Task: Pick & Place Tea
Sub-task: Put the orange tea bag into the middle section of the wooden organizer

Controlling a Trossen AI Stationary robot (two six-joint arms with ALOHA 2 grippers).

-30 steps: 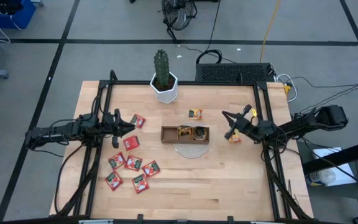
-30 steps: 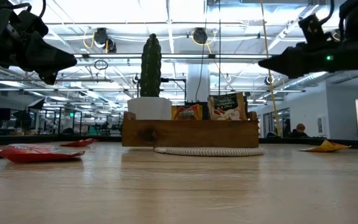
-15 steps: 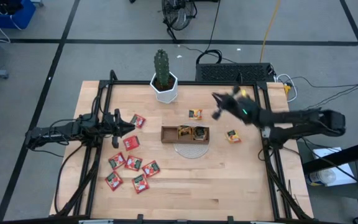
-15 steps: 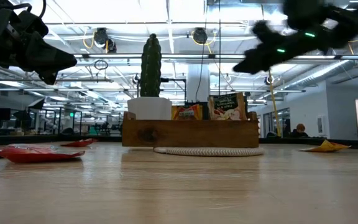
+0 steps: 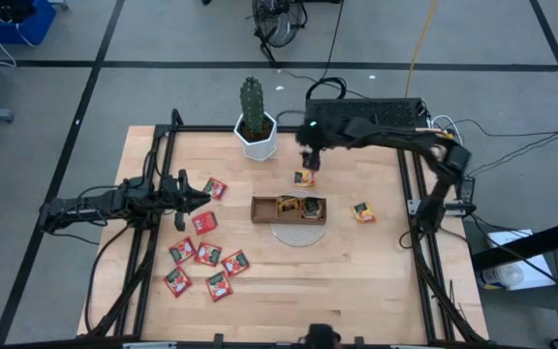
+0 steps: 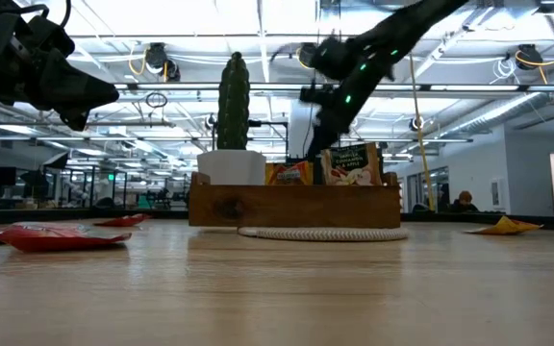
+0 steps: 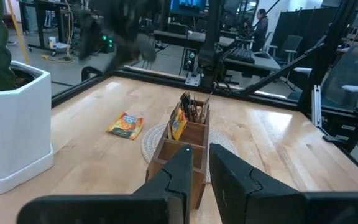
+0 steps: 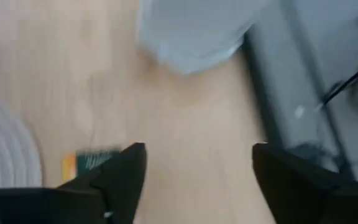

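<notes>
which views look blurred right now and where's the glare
Right wrist view: smeared by motion, right gripper open over blurred wood. Left wrist view: only the far arm is smeared. Low view: bright ceiling lights behind, arms dark silhouettes. High view: even and sharp, wooden tray clear.

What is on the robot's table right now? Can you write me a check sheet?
Surface: wooden table, bare near the front.
Job's things: red tea sachets clustered left; orange sachet behind the wooden tray; another sachet to its right; more sachets standing in the tray.
Clutter: potted cactus; round woven mat under the tray.
Grippers: right gripper open above the orange sachet; left gripper empty, waiting over the red sachets.
Cables: yellow cable on the floor.
Surroundings: grey floor, black box behind the table.
</notes>
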